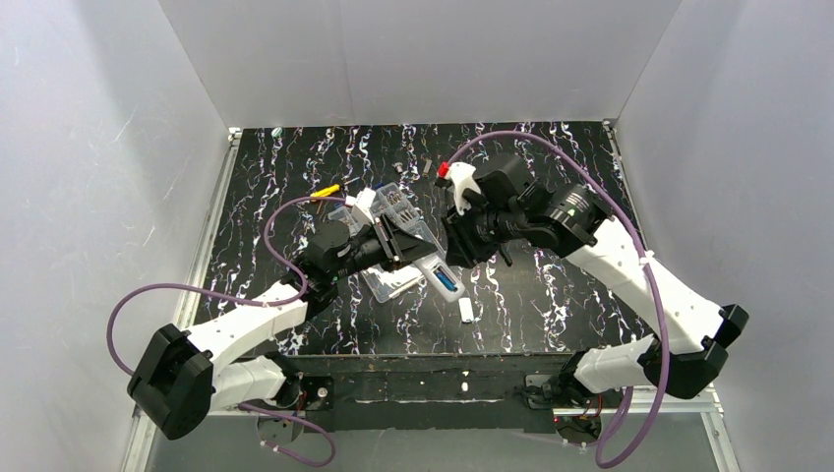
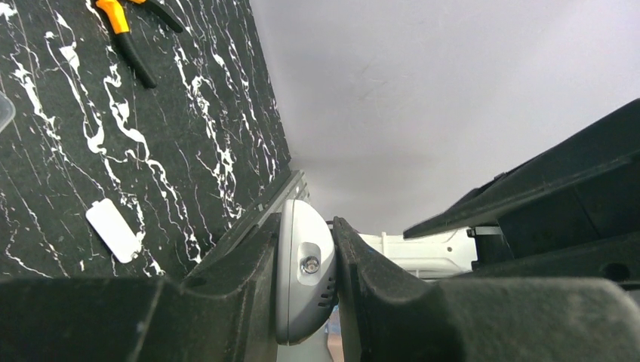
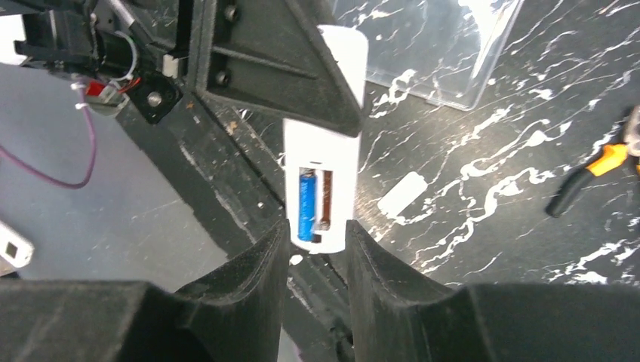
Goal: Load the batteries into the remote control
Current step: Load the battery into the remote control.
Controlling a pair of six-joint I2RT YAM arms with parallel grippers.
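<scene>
left gripper (image 2: 306, 228): fingers shut tight on one end of the remote control (image 3: 324, 158), holding it up off the surface (image 3: 483, 249), recess facing the right wrist camera
remote control: between the two arms near mid-surface, other end poking toward the right arm, back open
batteries: one blue battery (image 3: 306, 205) seated in the left slot of the recess; slot beside it (image 3: 327, 197) brownish; second battery not made out in any view
right gripper (image 3: 317, 235): fingers part open, nothing carried; tips flank the free end of the remote; touching it or not, can't tell
cover piece (image 3: 402, 193): small, white, lying flat on the surface just right of the remote, apart from it
step: judged mid-load, first battery in, right arm at the remote, whether second slot is filled can't be told
next move: likely right arm carries on with the battery loading at the recess; left must keep the remote steady, recess up
risk: battery could jam at an angle against the spring end
</scene>
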